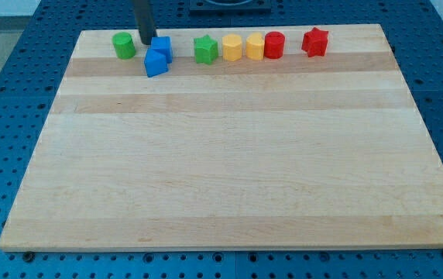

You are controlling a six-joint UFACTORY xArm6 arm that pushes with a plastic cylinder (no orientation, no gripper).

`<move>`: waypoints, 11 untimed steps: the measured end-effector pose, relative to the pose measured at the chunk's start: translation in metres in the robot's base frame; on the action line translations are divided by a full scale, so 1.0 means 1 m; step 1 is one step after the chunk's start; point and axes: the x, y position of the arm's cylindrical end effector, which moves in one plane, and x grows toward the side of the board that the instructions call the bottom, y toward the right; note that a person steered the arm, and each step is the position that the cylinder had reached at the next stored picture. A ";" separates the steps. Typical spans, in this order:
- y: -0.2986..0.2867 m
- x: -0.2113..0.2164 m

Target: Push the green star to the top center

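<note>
You'll see the green star (205, 49) already near the frame's top centre, just left of the yellow block (231, 47). My tip (145, 40), no grasping hand, stands upper left beside the blue blocks (158, 56).

green star (204, 49) | blue blocks (156, 62) | red star (314, 41) | pale wood board (229, 170)

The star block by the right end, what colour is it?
Red star, clearest in the camera view.

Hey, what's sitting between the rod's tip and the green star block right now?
In the camera view, two blue blocks lie between my tip and the green star; a bare wood gap separates them from the star.
</note>
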 end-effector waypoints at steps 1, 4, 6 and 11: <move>0.025 0.032; 0.078 0.142; 0.119 0.069; 0.141 -0.005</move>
